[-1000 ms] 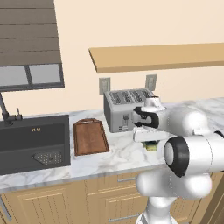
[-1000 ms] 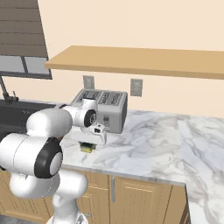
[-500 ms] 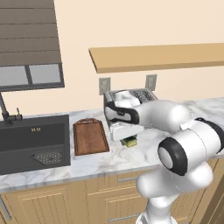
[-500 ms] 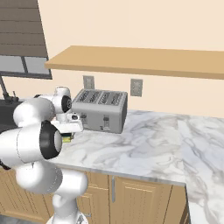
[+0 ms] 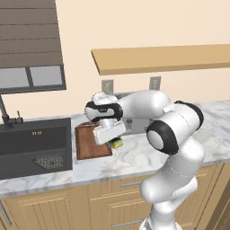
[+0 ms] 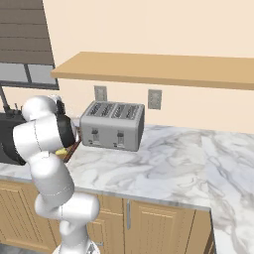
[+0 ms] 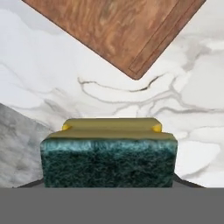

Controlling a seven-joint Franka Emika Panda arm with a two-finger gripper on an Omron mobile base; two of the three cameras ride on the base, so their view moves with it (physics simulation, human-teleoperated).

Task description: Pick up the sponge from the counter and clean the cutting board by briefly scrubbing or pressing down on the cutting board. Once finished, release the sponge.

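My gripper (image 5: 112, 138) is shut on the sponge (image 5: 117, 143), a yellow block with a dark green scrub face. It hangs low over the marble counter (image 5: 148, 155), just off the right edge of the reddish-brown cutting board (image 5: 86, 144). In the hand view the sponge (image 7: 109, 153) sits close in front of the camera and hides the fingertips. A corner of the cutting board (image 7: 113, 30) lies beyond it, with veined counter (image 7: 52, 96) in between. The arm hides part of the held sponge in the right base view.
A silver toaster (image 6: 112, 125) stands against the wall right behind the hand. The dark sink basin (image 5: 33, 146) lies left of the board. A wooden wall shelf (image 5: 161, 58) runs overhead. Open marble stretches to the right (image 6: 163, 168).
The arm has swung left with the sponge in its grip, from in front of the toaster's right end to the cutting board's right edge. The jaws stayed shut.
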